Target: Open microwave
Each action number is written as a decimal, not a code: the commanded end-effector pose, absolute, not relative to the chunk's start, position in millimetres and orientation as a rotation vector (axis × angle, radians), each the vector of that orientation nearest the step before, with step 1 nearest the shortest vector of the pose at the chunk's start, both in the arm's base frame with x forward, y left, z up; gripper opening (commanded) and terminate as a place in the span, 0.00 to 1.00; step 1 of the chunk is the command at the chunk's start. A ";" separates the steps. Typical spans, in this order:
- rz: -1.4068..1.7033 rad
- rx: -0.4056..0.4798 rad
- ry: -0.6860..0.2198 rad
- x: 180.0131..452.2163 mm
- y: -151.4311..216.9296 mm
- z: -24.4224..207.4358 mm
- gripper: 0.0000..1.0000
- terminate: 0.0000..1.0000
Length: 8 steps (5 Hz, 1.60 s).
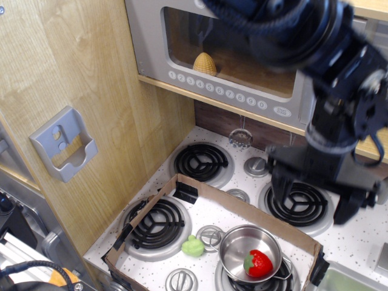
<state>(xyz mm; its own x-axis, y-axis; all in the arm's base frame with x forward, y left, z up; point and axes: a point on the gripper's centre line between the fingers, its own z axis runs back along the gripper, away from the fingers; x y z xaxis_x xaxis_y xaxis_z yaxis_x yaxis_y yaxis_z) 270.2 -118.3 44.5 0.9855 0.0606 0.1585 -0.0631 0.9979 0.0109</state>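
Microwave [176,51] above-left; gripper [315,197] open — well apart

end effector [315,197] hangs spread over the stove, below the shut microwave [182,48].

Single view, high and close, angled down-left. Grey plastic toy microwave [182,45] fills the upper frame; white speckled stove top [364,239] sits lower right.
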 end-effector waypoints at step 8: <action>-0.014 0.032 -0.296 374.4 -73.6 119.9 1.00 0.00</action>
